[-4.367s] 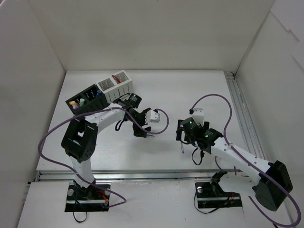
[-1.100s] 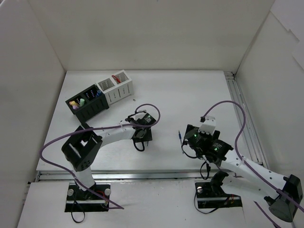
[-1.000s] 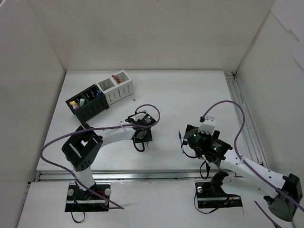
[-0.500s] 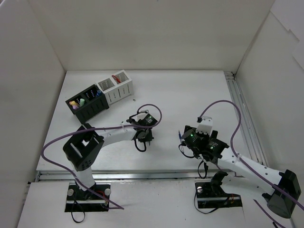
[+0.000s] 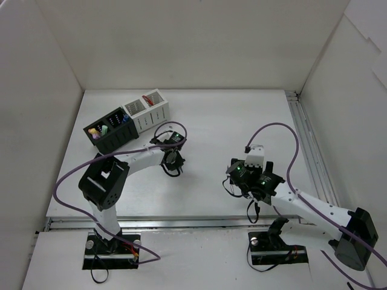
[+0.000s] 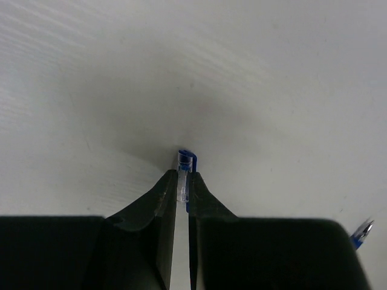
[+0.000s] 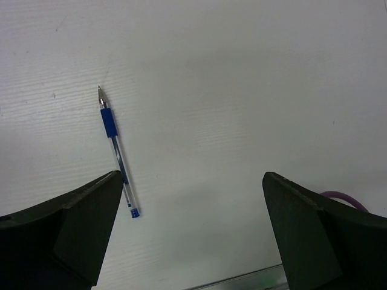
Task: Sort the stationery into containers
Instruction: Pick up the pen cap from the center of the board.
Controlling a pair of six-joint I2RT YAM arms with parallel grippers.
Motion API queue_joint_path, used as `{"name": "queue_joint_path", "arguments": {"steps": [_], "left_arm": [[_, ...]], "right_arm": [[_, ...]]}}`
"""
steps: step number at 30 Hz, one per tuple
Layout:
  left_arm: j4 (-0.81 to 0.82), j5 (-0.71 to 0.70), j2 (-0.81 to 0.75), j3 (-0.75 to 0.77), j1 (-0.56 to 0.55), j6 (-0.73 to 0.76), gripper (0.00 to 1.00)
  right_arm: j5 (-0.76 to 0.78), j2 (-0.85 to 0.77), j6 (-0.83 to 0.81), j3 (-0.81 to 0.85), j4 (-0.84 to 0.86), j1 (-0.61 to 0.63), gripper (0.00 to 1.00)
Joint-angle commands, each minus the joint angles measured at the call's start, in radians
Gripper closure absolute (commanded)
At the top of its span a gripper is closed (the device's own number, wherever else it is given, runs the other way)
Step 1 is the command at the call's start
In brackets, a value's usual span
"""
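Observation:
My left gripper [image 5: 172, 161] [image 6: 182, 178] is shut on a clear-blue pen [image 6: 184, 162], whose capped end sticks out just past the fingertips above the white table. The black container [image 5: 113, 132] and the white mesh container [image 5: 149, 110] stand at the back left, with coloured stationery showing in the black one and a red pen [image 5: 147, 98] in the white one. My right gripper [image 5: 237, 180] [image 7: 192, 181] hangs open over the table. A blue pen [image 7: 115, 149] lies flat beside its left finger [image 7: 78, 217], outside the jaws.
A blue and silver tip [image 6: 361, 232] peeks out at the lower right of the left wrist view. A metal rail [image 5: 307, 145] runs along the table's right side and another [image 5: 181, 222] along its near edge. White walls enclose the table.
My left gripper has shut on the clear-blue pen and carried it back and left, toward the containers. The right gripper has shifted slightly left, still open.

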Motion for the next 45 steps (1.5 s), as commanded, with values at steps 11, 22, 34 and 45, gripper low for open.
{"name": "queue_joint_path", "arguments": {"steps": [11, 22, 34, 45], "left_arm": [[-0.022, -0.019, 0.013, 0.094, 0.094, -0.369, 1.00], [-0.015, -0.076, -0.092, 0.062, 0.094, -0.296, 1.00], [0.028, -0.237, -0.415, -0.052, 0.066, -0.142, 1.00], [0.030, -0.251, -0.503, -0.071, 0.066, -0.085, 1.00]], "right_arm": [[0.043, 0.032, -0.063, 0.065, 0.033, 0.006, 0.02], [-0.269, 0.139, -0.267, 0.084, 0.140, 0.009, 0.02], [-0.275, 0.375, -0.165, 0.107, 0.235, -0.013, 0.17], [-0.407, 0.527, -0.167, 0.059, 0.436, -0.143, 0.36]]}}
